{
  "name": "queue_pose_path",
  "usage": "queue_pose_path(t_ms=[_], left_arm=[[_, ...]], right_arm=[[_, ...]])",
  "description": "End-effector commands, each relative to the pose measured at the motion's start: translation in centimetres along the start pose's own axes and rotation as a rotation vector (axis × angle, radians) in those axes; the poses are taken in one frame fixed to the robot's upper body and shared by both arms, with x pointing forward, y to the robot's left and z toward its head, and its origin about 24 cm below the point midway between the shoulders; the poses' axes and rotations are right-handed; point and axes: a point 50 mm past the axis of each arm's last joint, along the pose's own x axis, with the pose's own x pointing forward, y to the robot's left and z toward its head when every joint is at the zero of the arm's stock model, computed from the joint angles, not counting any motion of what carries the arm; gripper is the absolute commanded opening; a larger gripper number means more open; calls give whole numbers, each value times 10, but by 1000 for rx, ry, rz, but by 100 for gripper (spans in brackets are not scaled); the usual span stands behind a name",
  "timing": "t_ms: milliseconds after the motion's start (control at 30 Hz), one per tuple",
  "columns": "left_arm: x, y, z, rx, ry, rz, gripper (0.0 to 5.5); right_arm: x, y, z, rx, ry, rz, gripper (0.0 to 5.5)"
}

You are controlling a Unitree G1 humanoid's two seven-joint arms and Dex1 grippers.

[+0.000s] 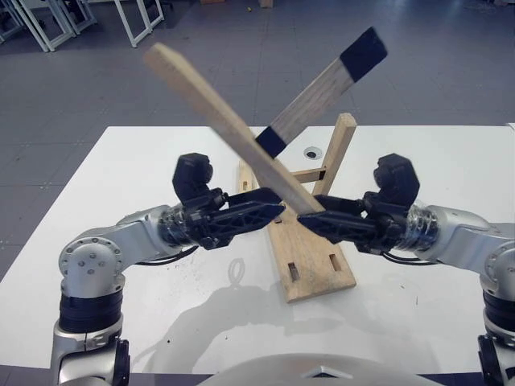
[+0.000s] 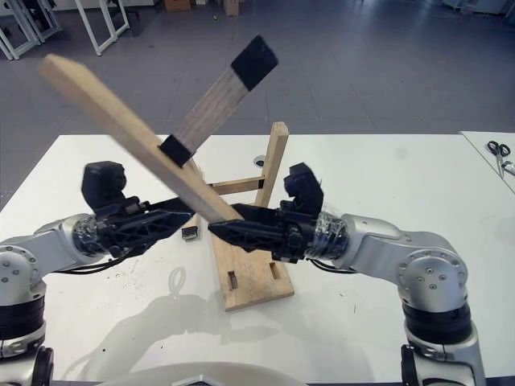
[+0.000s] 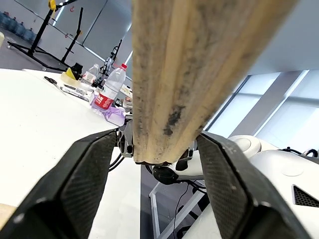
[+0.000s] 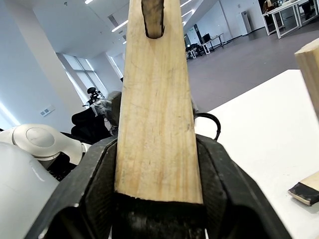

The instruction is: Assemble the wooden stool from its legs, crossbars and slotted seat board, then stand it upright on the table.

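The left gripper (image 1: 273, 207) sits at the lower end of a plain wooden leg (image 1: 217, 112) slanting up toward 10 o'clock, clamped or not I cannot tell, while the right gripper (image 1: 310, 219) at its 3 o'clock is closed tight on that same end. A leg fitting seems in hand: next the leg needs swinging upright and its end steering down into the seat board (image 1: 318, 281) below. The board's two slots (image 1: 294, 272) at 6 o'clock hold nothing; an upright leg (image 1: 339, 149) and crossbar (image 1: 308, 174) stand at its 12 o'clock end.
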Motion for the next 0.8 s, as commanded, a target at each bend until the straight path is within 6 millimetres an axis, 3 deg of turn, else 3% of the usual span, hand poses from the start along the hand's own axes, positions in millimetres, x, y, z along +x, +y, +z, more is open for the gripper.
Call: queue_pose_path(t_ms=[33,267,367,467,733,800], left_arm=[[-1,5,4,6,-38,27,294],[-3,-12,27,-26,-150,-110,294],[-2,-12,26,-44,-134,-109,294],[-1,-15,21,-74,-89,-133,245],[-4,-17,22,-98,-110,-152,242],[-7,-14,24,-86,-153,-136,241]], right_arm=[[4,7,1,-13,23,46,203],[5,7,-4,6,36,43,203],[5,7,-5,6,38,41,203],[5,6,-5,4,38,37,203],[3,2,-4,-6,44,-6,203],[2,0,-5,10,44,-21,255]])
